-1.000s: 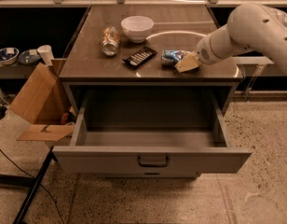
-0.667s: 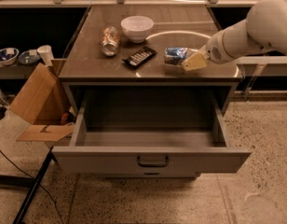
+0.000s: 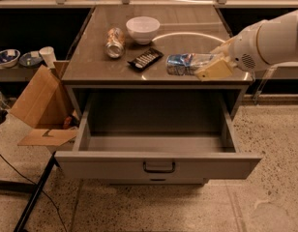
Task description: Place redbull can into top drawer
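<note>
The redbull can [image 3: 184,64] is held in my gripper above the cabinet top, right of the black snack bar. My gripper [image 3: 210,70] comes in from the right on a white arm and sits at the can's right end, gripping it. The top drawer [image 3: 158,166] is pulled wide open below the cabinet top. Its grey inside holds nothing and its dark handle sits at the centre of the front panel.
A white bowl [image 3: 142,29] stands and an orange-tan and silver can [image 3: 114,41] lies on its side at the back left of the cabinet top. An open cardboard box [image 3: 40,105] sits on the floor to the left. Small bowls and a cup [image 3: 46,56] rest on a low shelf at far left.
My arm and gripper have moved right and up from the cabinet top. More of the can's length shows now. The drawer has not moved.
</note>
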Action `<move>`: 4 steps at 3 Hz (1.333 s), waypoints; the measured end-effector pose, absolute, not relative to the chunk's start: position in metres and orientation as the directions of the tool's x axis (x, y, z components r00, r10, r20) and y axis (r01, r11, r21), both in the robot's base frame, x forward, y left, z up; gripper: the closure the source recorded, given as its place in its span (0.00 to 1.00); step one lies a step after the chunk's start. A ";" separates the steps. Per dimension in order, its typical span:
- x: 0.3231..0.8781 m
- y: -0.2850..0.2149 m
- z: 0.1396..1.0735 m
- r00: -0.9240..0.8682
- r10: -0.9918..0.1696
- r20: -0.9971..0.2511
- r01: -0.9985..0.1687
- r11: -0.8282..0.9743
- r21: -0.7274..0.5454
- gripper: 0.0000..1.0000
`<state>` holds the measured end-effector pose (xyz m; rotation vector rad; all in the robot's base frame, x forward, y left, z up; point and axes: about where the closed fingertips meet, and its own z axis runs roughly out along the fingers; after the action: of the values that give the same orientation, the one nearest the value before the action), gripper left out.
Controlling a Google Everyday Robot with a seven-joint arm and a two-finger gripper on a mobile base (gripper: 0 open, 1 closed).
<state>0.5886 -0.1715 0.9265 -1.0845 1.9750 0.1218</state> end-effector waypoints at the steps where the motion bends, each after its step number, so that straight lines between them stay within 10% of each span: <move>1: 0.552 -0.143 0.930 -0.129 -0.738 -0.662 -0.779 0.488 -0.393 1.00; 4: 0.540 -0.098 0.863 -0.050 -0.971 -0.236 -0.914 0.140 -0.381 1.00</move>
<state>0.5401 -0.0978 0.8627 -1.8040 1.9951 -0.1773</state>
